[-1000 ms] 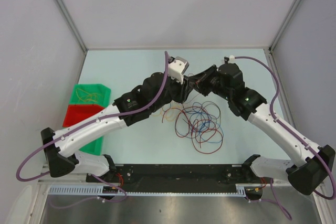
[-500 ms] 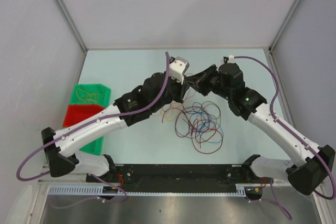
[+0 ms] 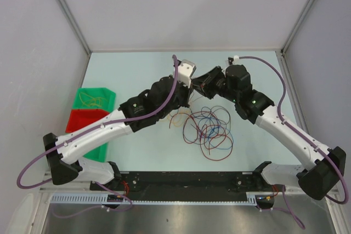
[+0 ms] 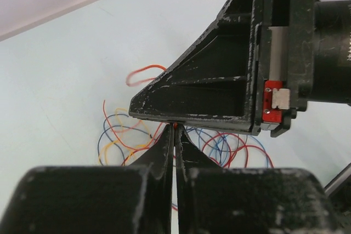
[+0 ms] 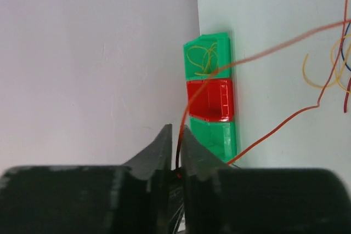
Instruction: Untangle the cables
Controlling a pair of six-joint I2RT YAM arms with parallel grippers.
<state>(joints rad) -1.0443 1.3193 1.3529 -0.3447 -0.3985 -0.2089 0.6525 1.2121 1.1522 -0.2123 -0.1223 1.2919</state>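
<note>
The cables (image 3: 208, 130) lie in a loose tangle of red, blue, maroon and yellow loops on the pale table. Both grippers meet above the tangle's far edge. My left gripper (image 4: 175, 127) (image 3: 193, 90) is shut, with a bit of red cable pinched at its tips. Directly in front of it is the black body of my right gripper (image 4: 214, 86) (image 3: 204, 82). In the right wrist view, the right gripper (image 5: 176, 130) has its jaws a narrow gap apart. A thin red cable (image 5: 274, 47) runs loosely through that gap and off to the upper right.
A row of trays sits at the table's left edge: a green tray (image 3: 94, 98) holding yellow wire, a red tray (image 3: 82, 120) and another green one (image 3: 98, 149). Grey walls enclose the table on three sides.
My left gripper has closed from part-open to shut on the red cable. The right jaws have parted slightly, and the right arm has shifted a little to the left.
</note>
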